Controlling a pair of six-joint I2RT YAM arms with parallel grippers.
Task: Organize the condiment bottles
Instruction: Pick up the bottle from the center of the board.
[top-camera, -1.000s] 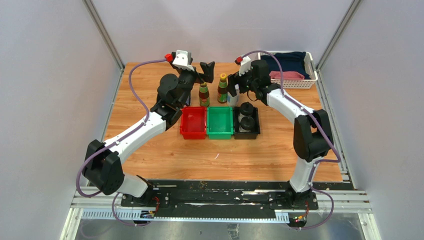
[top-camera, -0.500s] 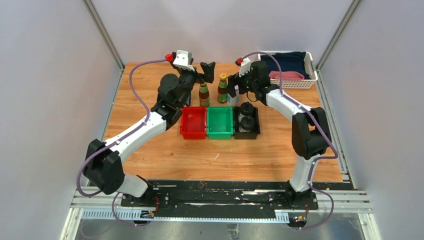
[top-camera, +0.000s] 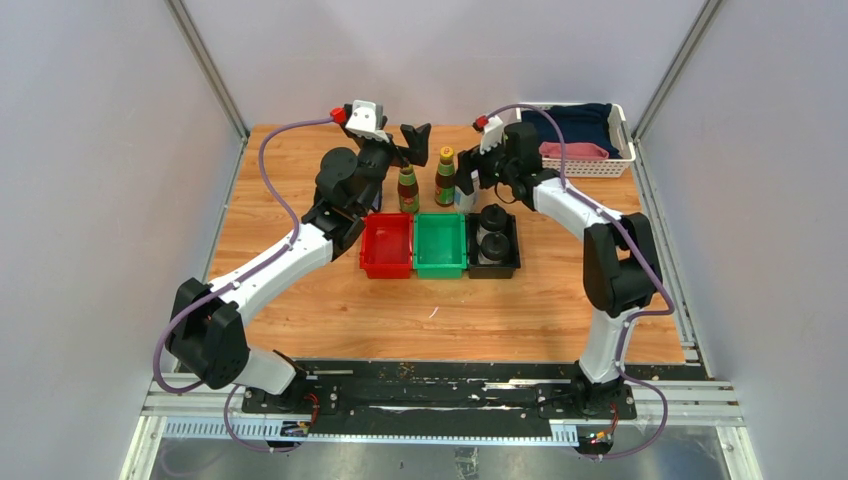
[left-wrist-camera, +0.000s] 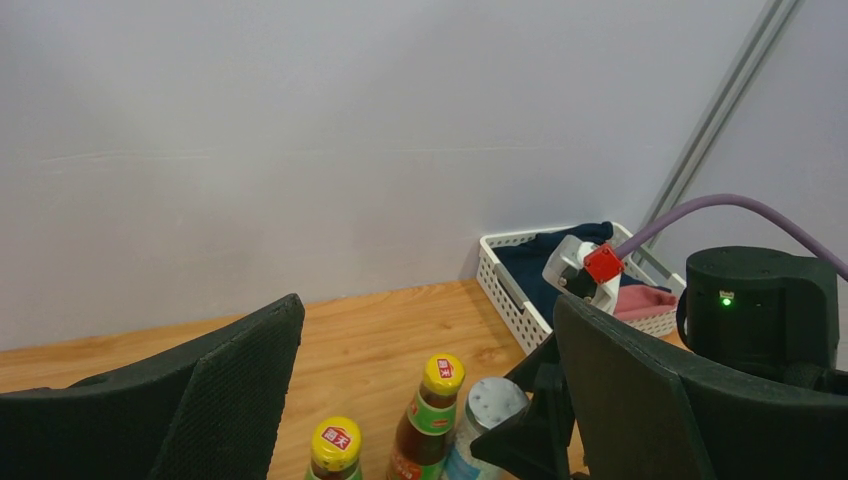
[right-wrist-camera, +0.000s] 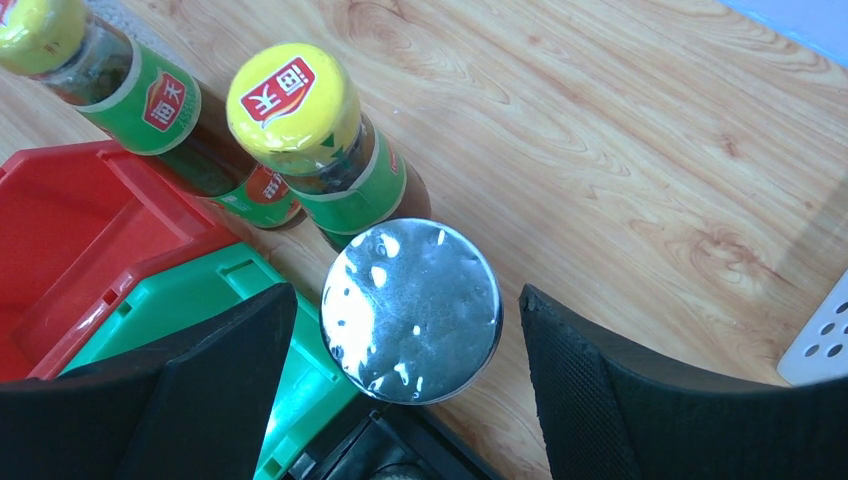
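White-and-black arms (top-camera: 272, 265), purple cables (left-wrist-camera: 735, 200)

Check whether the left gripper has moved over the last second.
No. The left gripper hangs in the same spot as before, open, just beyond the red bin's far edge in the top view.

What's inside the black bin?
Two black-capped bottles sit in the black bin, one behind the other. Their bodies and the bin floor are hidden under the caps.

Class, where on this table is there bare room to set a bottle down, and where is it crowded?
Free: wood between bins and arm bases; wood left of the red bin; inside it and the green bin. Crowded: behind the bins, around brown bottles, silver-lidded jar and both end effectors.
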